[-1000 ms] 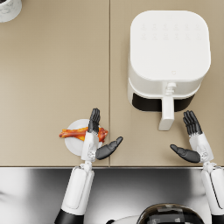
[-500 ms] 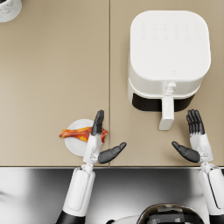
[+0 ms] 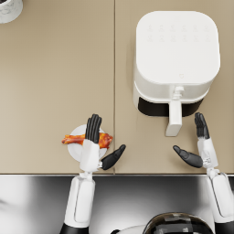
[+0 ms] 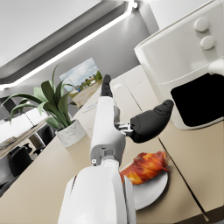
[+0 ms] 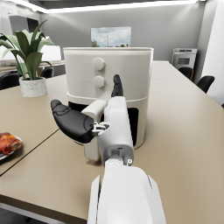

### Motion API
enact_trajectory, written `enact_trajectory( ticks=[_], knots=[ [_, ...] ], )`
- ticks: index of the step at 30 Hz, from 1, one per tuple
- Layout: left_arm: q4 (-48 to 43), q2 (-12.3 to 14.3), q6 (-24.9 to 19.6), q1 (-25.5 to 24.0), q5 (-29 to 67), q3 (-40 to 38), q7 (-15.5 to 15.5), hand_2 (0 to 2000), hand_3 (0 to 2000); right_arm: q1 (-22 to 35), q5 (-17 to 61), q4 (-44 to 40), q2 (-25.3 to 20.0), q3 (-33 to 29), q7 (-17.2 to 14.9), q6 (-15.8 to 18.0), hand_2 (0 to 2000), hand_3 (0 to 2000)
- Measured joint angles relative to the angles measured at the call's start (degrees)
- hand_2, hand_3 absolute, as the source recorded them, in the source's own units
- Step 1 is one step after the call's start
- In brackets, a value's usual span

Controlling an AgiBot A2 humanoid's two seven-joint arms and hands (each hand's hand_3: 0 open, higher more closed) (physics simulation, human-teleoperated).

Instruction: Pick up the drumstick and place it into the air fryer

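Drumstick (image 3: 80,139) lies on a small white plate (image 3: 75,151) near the bench's (image 3: 55,82) front edge, left of the seam. Above it hovers the left hand (image 3: 93,144), spread and holding nothing (thumb out sideways). Rightward, the air fryer (image 3: 176,55) stands with its drawer shut. The right hand (image 3: 199,146) is spread beside the drawer's handle.

Drumstick (image 3: 85,139): glossy orange-red, browned. Plate (image 3: 75,150): white. Air fryer (image 3: 176,59): white body, black drawer front. Tabletop (image 3: 55,77): beige. Plant (image 4: 46,99): green leaves, mottled white pot. Hands: dark grey; arms white.
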Motion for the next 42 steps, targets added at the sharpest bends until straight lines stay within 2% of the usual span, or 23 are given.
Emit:
enact_trajectory(
  ticks=[12, 15, 20, 23, 25, 29, 30, 32, 33, 34, 36, 39, 42],
  knots=[
    [-1.15, 0.50, -0.34, -1.51, 31.18, -6.36, -0.28, 0, 0, -0.39, 0.11, -0.39, -1.54, -0.60, 0.00, 0.00, 0, 0],
    [-0.80, 0.65, -2.68, -1.27, 39.00, -6.88, -2.67, 0, 0, -0.48, 0.11, -0.37, -1.91, -1.03, 0.00, 0.00, 0, 0],
    [-0.54, 0.82, -10.56, -0.91, 52.06, -7.12, -8.05, 0, 0, -0.06, 0.11, -0.43, -2.74, -1.56, 0.00, 0.00, 0, 0],
    [-0.24, 0.93, -14.79, -0.80, 56.25, -7.40, -12.38, 0, 0, 0.08, 0.10, -0.57, -3.18, -1.58, 0.00, 0.00, 0, 0],
    [0.02, 1.00, -16.20, -0.86, 57.43, -7.67, -14.00, 0, 0, 0.14, 0.10, -0.70, -3.45, -1.69, 0.00, 0.00, 0, 0],
    [1.20, 1.13, -14.60, -1.09, 58.34, -7.73, -18.07, 0, 0, 0.18, 0.10, -0.79, -3.96, -1.85, 0.00, 0.00, 0, 0],
    [1.38, 1.16, -10.47, -1.28, 58.44, -7.78, -12.96, 0, 0, 0.14, 0.10, -0.70, -4.06, -1.86, 0.00, 0.00, 0, 0],
    [1.80, 1.25, -5.38, -1.22, 58.55, -7.45, -6.66, 0, 0, -0.01, 0.10, -0.46, -4.24, -1.89, 0.00, 0.00, 0, 0],
    [2.17, 1.30, -11.50, -1.11, 58.59, -7.24, -7.32, 0, 0, -0.07, 0.10, -0.39, -4.34, -1.96, 0.00, 0.00, 0, 0],
    [2.58, 1.36, -15.55, -1.01, 58.61, -7.11, -8.53, 0, 0, -0.12, 0.10, -0.34, -4.43, -2.04, 0.00, 0.00, 0, 0],
    [3.63, 1.46, -20.47, -0.95, 58.64, -6.89, -10.08, 0, 0, -0.21, 0.10, -0.27, -4.63, -2.31, 0.00, 0.00, 0, 0],
    [5.75, 1.63, -23.38, -0.56, 58.66, -6.83, -11.48, 0, 0, -0.30, 0.10, -0.23, -4.93, -2.62, 0.00, 0.00, 0, 0],
    [8.29, 1.84, -24.02, 0.23, 58.67, -6.69, -12.19, 0, 0, -0.34, 0.09, -0.32, -5.25, -2.89, 0.00, 0.00, 0, 0]
  ],
)
